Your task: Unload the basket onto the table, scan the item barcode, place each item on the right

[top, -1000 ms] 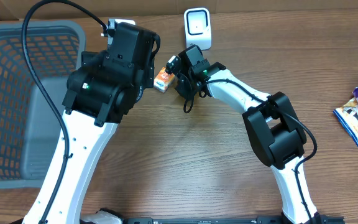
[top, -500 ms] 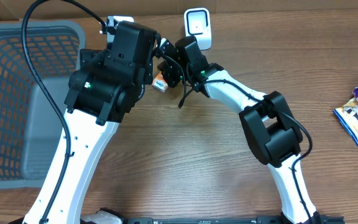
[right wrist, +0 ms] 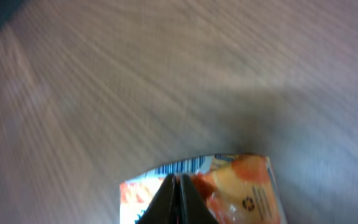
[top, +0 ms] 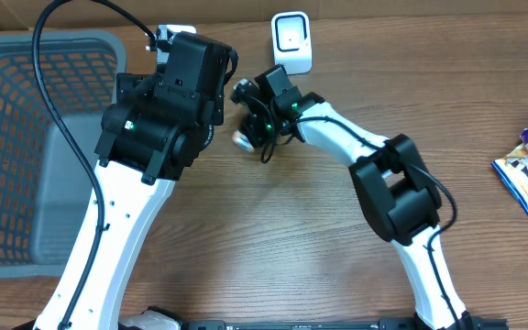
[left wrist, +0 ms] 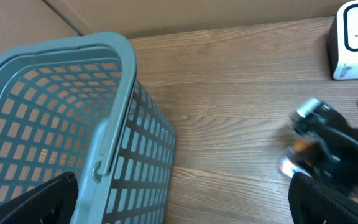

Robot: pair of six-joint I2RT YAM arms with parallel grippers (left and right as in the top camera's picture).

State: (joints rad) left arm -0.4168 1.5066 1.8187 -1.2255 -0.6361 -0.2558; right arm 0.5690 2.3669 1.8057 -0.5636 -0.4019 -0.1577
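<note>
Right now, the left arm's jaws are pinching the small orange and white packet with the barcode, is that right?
Not the left. The right arm's jaws are pinching the small orange and white packet with the barcode, as the right wrist view shows; the left arm's jaws stand open and empty.

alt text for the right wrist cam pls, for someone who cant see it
A small orange and white packet sits at the bottom of the frame, pinched in the shut right claw. A strip of barcode shows along its top edge. Behind it is a blurred wooden table.
</note>
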